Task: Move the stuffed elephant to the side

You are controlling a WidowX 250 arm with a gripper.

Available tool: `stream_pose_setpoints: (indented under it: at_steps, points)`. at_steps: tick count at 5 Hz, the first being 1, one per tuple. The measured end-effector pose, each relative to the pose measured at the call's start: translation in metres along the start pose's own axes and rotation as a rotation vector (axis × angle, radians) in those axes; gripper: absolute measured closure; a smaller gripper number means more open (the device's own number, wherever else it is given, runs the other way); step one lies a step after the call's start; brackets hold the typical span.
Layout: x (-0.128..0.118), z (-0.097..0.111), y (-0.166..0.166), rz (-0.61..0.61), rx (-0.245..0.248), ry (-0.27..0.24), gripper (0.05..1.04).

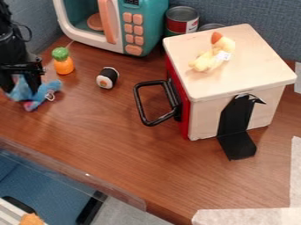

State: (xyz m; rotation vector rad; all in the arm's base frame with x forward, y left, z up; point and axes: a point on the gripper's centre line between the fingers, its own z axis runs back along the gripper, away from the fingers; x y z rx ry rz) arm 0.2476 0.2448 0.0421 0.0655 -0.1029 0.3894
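My end effector (22,83) is spread wide, 2 fingers astride the stuffed elephant (24,92). It should be light and squashy; I'd pinch its plump middle gently.

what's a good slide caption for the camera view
Black gripper at a blue stuffed elephant on a brown table, near a toy pineapple and sushi roll; yellow toy on a box.

Smooth, slightly glossy wood table (117,145); smooth, matt wooden box (253,57); soft cloth elephant (45,93); metal can (181,16); smooth plastic toy microwave (152,22).
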Motion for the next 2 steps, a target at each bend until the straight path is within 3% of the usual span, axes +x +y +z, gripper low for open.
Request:
stream_pose_setpoints:
  at_steps: [1, 2]
  points:
    - [-0.0005, 0.0218, 0.0100, -0.028, -0.034, 0.003, 0.077]
    - [0.0043, 0.0311, 0.0123, -0.054, -0.048, 0.002, 0.081]
